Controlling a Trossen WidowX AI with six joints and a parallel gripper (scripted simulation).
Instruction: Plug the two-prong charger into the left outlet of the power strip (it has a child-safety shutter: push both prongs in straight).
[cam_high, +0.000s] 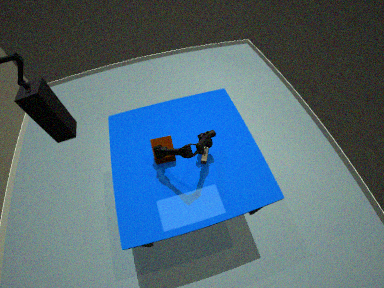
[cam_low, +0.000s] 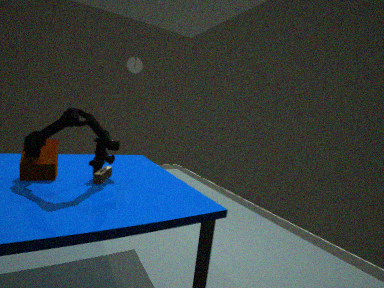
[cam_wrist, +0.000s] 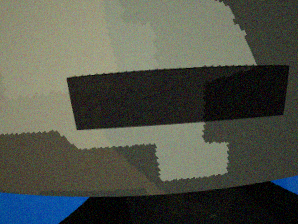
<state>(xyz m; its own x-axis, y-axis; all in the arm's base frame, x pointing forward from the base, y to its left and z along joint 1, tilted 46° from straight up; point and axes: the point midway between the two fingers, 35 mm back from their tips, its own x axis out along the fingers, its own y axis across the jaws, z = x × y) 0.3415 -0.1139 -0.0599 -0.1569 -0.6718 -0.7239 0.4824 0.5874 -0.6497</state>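
Above the pale power strip (cam_high: 204, 157) (cam_low: 102, 174), tool (cam_high: 204, 146) (cam_low: 96, 167) clenched on something too dark to identify, prongs indiscernible

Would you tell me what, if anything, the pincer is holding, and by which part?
The pincer is shut on something, presumably the charger, though no view shows it clearly enough to confirm that or tell which part is gripped.
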